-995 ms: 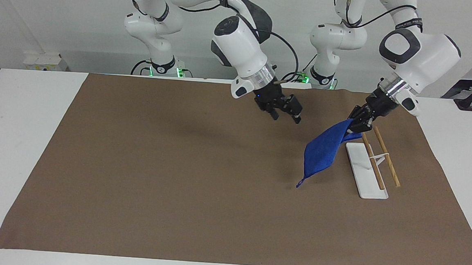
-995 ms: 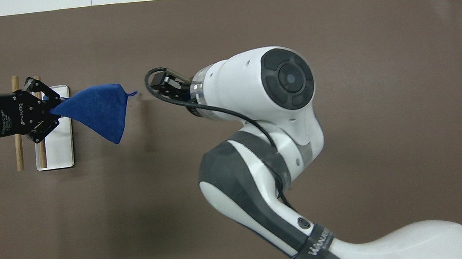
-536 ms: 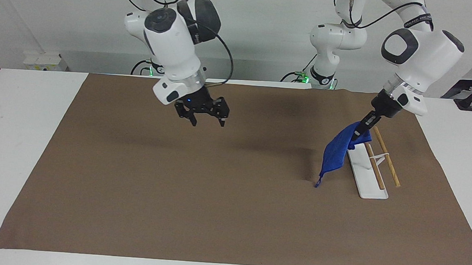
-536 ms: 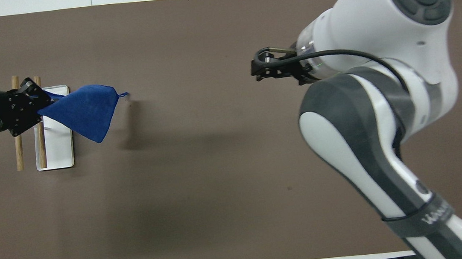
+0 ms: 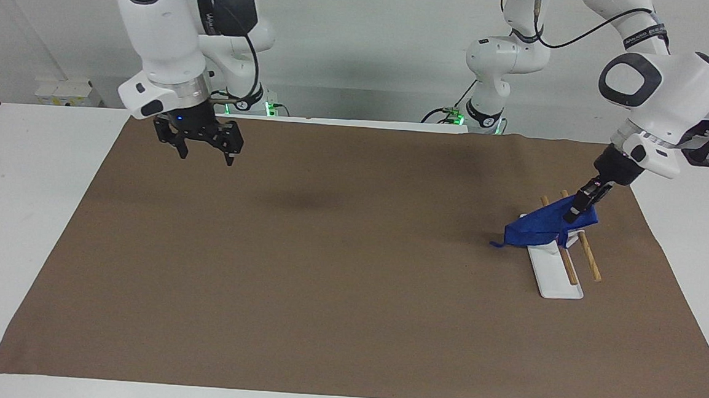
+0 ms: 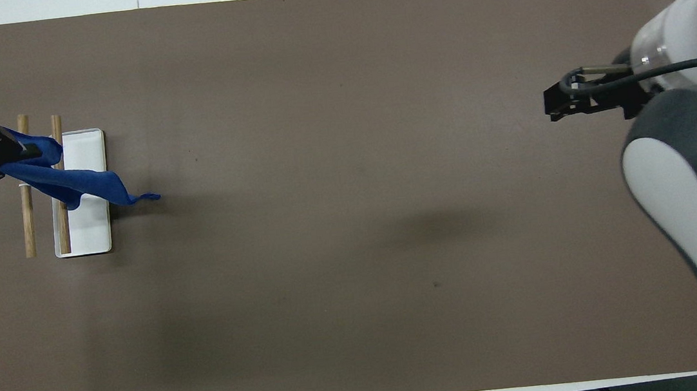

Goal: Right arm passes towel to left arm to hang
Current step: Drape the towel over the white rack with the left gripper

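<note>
The bright blue towel (image 5: 537,230) lies draped across the two wooden rods (image 5: 590,258) of a small rack with a white base (image 5: 557,280), near the left arm's end of the table. Its loop corner (image 5: 496,243) hangs off toward the table's middle. My left gripper (image 5: 579,206) is shut on the towel's upper corner, over the rods. In the overhead view the towel (image 6: 75,184) crosses both rods (image 6: 28,219) from the left gripper (image 6: 25,148). My right gripper (image 5: 204,153) is open and empty, raised over the right arm's end of the mat; it also shows in the overhead view (image 6: 550,104).
A brown mat (image 5: 324,295) covers most of the white table (image 5: 28,203). The rack's white base (image 6: 93,232) stands on the mat.
The left gripper has lowered the hanging towel and carried it over the rack, so it now lies across the rods. The right arm has swung away to its own end of the table.
</note>
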Motion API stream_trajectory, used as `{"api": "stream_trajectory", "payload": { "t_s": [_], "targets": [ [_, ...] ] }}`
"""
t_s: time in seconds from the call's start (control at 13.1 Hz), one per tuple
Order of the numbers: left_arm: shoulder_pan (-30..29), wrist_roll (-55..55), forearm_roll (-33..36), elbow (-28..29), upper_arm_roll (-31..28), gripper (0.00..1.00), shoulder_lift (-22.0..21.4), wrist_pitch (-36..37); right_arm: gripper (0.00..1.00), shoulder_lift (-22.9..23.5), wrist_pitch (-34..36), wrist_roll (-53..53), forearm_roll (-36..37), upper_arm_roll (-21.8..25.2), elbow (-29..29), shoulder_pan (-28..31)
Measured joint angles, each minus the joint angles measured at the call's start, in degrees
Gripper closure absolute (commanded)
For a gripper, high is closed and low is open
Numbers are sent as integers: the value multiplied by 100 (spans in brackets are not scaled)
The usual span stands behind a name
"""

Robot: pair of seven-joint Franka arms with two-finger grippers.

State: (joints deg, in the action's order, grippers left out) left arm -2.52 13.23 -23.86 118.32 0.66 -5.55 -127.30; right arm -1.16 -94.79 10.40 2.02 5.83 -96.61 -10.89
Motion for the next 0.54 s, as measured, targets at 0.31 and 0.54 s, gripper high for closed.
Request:
{"api": "stream_trajectory", "payload": {
  "t_s": [0.31,0.54],
  "targets": [
    [-71,110,-26,-29,2,100,229,-462,1,-267,250,-987,0,600,-48,87],
    [-69,1334,-25,-152,41,100,303,-585,1,-287,211,-1595,0,798,-105,259]
  ]
}}
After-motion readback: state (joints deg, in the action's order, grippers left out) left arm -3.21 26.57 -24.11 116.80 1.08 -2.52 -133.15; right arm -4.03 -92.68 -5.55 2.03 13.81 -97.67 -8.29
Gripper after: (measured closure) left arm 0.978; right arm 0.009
